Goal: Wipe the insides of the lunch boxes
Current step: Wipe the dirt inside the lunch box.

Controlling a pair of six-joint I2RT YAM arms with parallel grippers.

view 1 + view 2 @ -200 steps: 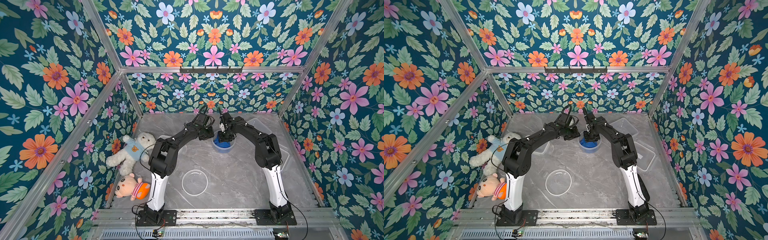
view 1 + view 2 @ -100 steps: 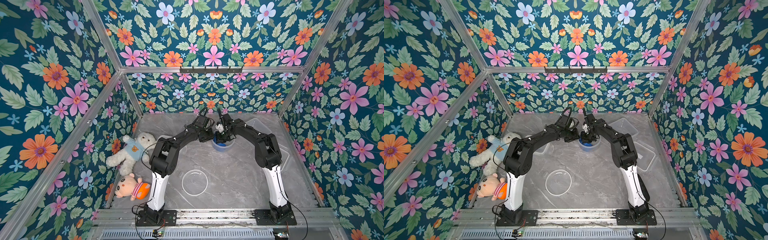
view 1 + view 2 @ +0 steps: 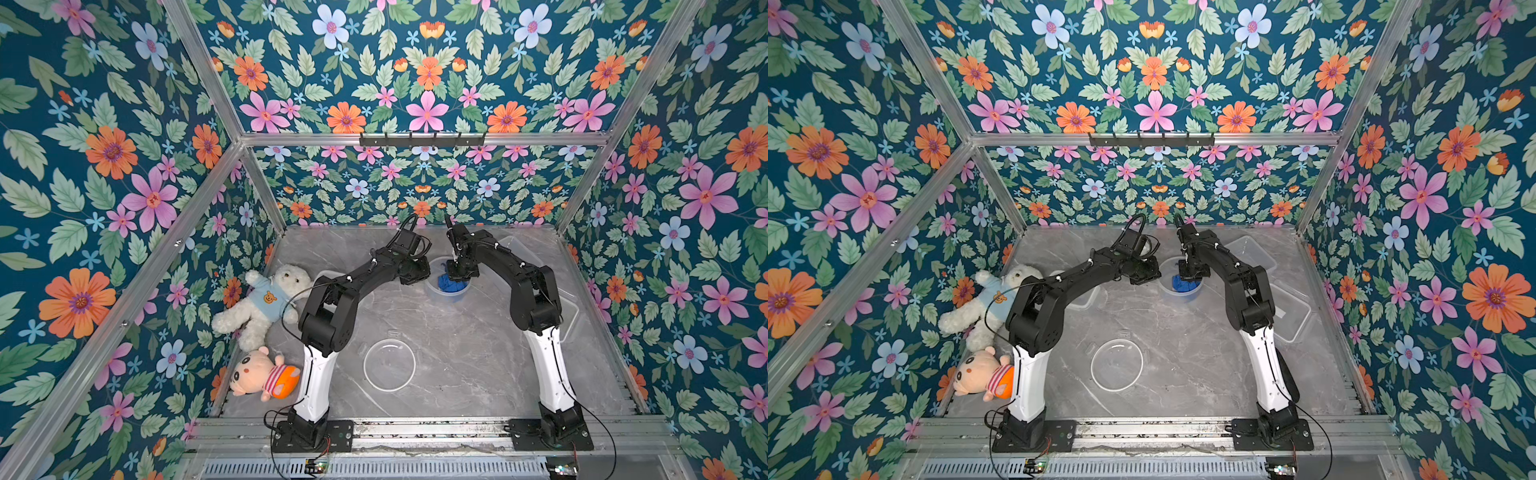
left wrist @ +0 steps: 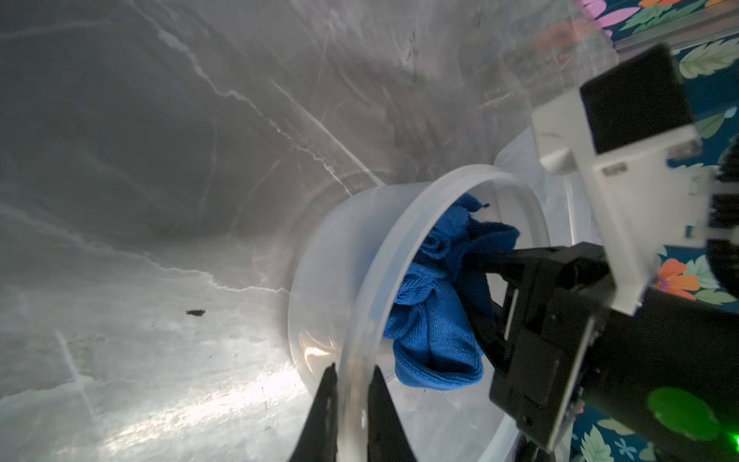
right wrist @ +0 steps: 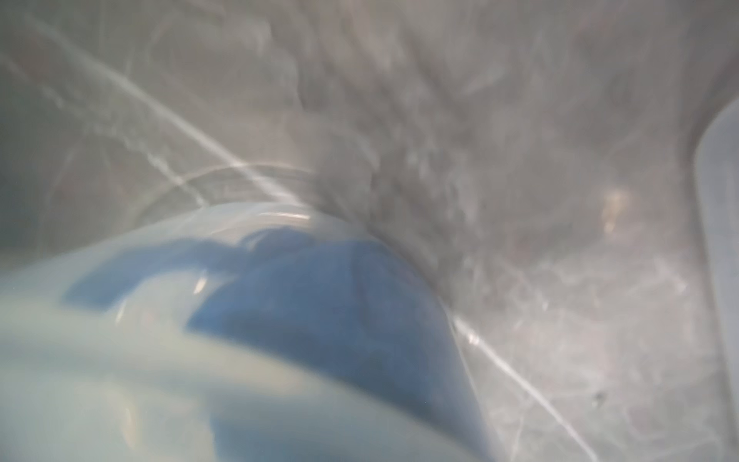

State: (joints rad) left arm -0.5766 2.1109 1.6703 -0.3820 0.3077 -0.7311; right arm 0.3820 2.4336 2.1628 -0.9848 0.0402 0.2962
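A robot test cell, a lab rig rather than a lived-in room: a bare aluminium frame (image 3: pixel 291 139) carries printed floral panels (image 3: pixel 428 75) on three sides of a marble-look desk (image 3: pixel 457 332); the left arm (image 3: pixel 328 320) and right arm (image 3: pixel 536 303) are bolted to a slotted base rail (image 3: pixel 428 428); a plush bear (image 3: pixel 270 299) and doll (image 3: pixel 257 374) lie by one wall
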